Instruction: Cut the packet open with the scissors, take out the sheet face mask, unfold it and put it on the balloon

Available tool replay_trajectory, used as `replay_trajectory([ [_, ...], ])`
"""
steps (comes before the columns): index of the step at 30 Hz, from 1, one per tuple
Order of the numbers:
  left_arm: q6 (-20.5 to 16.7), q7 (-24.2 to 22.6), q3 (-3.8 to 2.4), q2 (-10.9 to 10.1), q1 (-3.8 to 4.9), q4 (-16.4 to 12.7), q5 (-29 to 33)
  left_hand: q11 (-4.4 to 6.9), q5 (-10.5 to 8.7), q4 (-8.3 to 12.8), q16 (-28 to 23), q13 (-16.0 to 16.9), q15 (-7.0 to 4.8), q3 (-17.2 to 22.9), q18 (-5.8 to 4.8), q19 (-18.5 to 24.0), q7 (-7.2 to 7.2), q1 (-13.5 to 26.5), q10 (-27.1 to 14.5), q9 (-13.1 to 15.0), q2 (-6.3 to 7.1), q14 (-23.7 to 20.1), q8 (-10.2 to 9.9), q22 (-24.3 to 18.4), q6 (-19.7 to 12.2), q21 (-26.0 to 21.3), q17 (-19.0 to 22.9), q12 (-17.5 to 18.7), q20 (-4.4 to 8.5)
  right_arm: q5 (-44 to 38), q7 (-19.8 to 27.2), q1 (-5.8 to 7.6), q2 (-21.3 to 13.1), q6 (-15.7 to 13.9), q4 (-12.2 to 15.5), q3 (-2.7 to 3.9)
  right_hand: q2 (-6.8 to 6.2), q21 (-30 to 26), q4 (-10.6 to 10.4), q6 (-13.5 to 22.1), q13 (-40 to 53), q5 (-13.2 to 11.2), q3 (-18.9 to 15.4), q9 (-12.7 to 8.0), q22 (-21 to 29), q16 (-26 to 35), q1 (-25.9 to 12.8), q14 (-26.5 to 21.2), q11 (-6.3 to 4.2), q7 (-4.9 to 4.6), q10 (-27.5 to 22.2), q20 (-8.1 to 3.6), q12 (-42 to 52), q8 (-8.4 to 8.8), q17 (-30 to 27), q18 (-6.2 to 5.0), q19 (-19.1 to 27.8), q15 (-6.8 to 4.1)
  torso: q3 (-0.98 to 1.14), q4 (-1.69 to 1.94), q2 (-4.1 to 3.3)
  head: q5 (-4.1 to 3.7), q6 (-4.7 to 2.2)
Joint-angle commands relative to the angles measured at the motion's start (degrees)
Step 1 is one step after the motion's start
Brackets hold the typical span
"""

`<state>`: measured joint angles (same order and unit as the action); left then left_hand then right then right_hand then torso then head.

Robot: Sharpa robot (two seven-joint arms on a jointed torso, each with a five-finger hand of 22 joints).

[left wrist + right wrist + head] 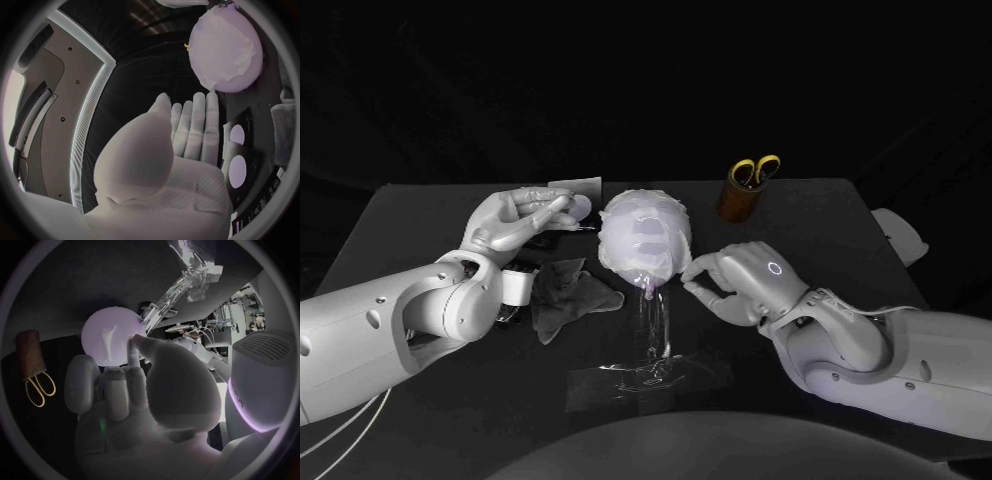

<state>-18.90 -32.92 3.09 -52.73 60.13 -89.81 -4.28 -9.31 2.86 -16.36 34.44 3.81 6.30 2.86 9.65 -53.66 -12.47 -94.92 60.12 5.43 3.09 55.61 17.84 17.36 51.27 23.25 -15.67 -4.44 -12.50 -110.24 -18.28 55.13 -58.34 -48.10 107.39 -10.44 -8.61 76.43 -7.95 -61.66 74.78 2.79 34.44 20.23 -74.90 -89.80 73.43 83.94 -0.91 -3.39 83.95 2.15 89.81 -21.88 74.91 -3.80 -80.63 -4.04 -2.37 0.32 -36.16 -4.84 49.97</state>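
- The balloon (pixel 646 238) stands at the centre of the head view on a clear stand (pixel 655 325), whose base rests on the tabletop (pixel 805 235) towards the lower middle.
- The sheet face mask (pixel 635 222) lies draped over the balloon as a pale, wrinkled skin covering most of its upper face.
- The left hand (pixel 516 222) sits left of centre, just beside the balloon's upper left side. In the left wrist view its fingers (pixel 195 125) are stretched out straight side by side with the palm bare, holding nothing. The fingertips stop short of the mask-covered balloon.
- The right hand (pixel 740 280) sits right of centre at the balloon's lower right edge, its fingers curled in. In the right wrist view a fingertip (pixel 132 347) and the thumb come together against the balloon. I cannot tell whether the mask's edge is pinched between them.
- The scissors (pixel 757 171), with yellow handles up, stand in a brown holder (pixel 740 203) in the upper right, well apart from both hands.
- A dark crumpled piece (pixel 571 295) lies on the tabletop to the lower left of the balloon.
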Motion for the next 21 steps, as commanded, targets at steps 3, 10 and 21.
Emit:
replay_trajectory([
  [3, 0.74, -0.27, -0.04, 0.19, 0.02, -0.14, -0.22, 0.08, -0.03, -0.09, 0.2, -0.04, -0.37, -0.1, 0.7, 0.02, 0.11, -0.57, 0.34, -0.08, 0.0, 0.13, -0.23, 0.04, 0.32, 0.28, -0.04, 0.2, 0.55, 21.34, 2.64, -0.01, 0.45, -2.58, 0.13, 0.01, -4.52, -0.9, -2.95, 3.65, 15.22, -0.01, -5.21, 6.13, -0.34, -0.2, -4.81, 6.06, 1.43, -1.68, 6.05, 0.56, 0.19, 2.29, 15.09, -0.13, 0.75, 0.88, -0.04, 0.01, 0.0, -0.06, 0.03],
  [10, 0.77, -0.08, -0.02, 0.22, 0.02, -0.15, -0.22, 0.09, -0.03, -0.09, 0.25, -0.04, -0.38, -0.11, 0.69, 0.02, 0.11, -0.57, 0.35, -0.09, 0.01, 0.13, -0.24, 0.07, 0.33, 0.32, -0.06, 0.2, 0.55, 42.7, 3.01, 0.56, 1.75, -2.43, 1.19, 0.01, -4.78, -3.99, -6.38, 4.74, 15.22, 0.37, -10.38, 5.82, 2.42, -0.2, -6.4, 6.06, 2.42, -2.61, 6.05, 1.76, 0.19, 4.36, 15.09, -0.94, 2.76, 1.93, -0.02, 0.02, 0.06, -0.15, 0.03],
  [21, 0.78, 0.12, 0.03, 0.28, 0.02, -0.13, -0.22, 0.1, -0.03, -0.11, 0.39, -0.04, -0.39, -0.15, 0.68, 0.04, 0.13, -0.52, 0.38, -0.09, 0.04, 0.11, -0.26, 0.15, 0.36, 0.46, -0.13, 0.21, 0.58, 59.04, -0.79, 3.68, 2.9, -1.9, 2.61, 0.0, -3.71, -5.04, -8.61, 3.34, 15.22, 2.3, -15.5, 6.24, 3.01, -0.2, -6.64, 6.06, 2.12, -2.24, 6.05, 1.85, 0.19, 5.17, 15.09, -1.22, 3.1, 1.73, -0.12, 0.1, 0.0, -0.28, 0.03],
])
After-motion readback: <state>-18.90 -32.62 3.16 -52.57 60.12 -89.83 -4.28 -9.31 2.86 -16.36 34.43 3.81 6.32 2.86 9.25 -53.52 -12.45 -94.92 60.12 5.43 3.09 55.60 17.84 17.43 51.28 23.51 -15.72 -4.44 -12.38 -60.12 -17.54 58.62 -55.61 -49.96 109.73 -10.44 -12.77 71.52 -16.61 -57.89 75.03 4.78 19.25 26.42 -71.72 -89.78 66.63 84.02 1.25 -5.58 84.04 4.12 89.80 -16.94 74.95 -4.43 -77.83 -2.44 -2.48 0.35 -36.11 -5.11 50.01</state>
